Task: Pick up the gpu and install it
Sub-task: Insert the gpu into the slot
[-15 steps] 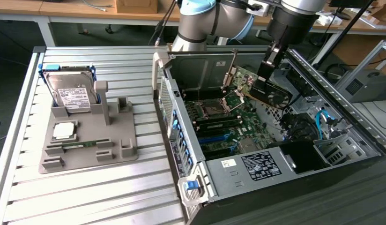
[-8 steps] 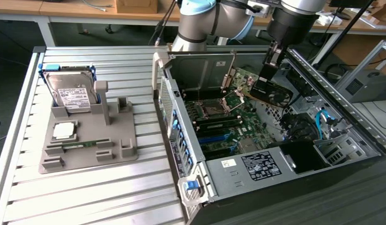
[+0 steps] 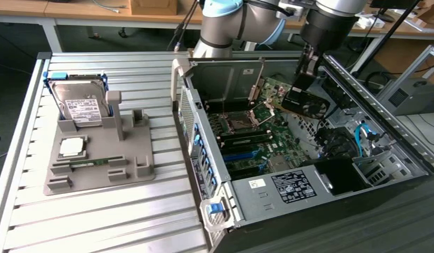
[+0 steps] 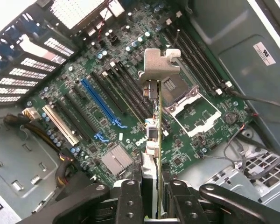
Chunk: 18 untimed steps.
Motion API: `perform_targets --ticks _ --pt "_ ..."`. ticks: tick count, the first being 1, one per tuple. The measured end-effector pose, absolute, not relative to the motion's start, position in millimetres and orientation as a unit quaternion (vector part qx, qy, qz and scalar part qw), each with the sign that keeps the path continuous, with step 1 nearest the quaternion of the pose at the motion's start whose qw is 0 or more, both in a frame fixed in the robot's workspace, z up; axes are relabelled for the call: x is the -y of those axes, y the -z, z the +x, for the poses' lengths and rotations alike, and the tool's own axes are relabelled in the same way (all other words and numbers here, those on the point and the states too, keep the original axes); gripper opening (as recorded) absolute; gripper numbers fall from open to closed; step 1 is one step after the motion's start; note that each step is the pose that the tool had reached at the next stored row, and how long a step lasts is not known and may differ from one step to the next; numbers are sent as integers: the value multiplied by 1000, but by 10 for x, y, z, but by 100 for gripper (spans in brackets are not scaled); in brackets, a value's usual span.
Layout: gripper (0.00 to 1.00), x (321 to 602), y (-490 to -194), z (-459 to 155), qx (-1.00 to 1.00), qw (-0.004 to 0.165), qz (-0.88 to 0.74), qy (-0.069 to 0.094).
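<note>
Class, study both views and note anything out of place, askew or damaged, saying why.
Nothing looks damaged or spilled. The one oddity is the gpu, which hangs slanted above the motherboard, clamped in the gripper and seated in no slot.

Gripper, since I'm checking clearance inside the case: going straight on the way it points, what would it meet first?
Holding the gpu edge-on, the gripper points at the motherboard; the card's far end would probably reach its black slots first, though depth is unclear.
</note>
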<state>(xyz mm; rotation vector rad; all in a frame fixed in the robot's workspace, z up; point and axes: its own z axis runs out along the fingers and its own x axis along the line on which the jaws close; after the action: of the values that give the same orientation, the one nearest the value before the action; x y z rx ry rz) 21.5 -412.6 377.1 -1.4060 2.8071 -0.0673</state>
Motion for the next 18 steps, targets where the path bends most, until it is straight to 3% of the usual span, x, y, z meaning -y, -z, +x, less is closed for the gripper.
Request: perform_targets --ticks 18 --pt "27 4126 -3769 215 -829 3 -559 21"
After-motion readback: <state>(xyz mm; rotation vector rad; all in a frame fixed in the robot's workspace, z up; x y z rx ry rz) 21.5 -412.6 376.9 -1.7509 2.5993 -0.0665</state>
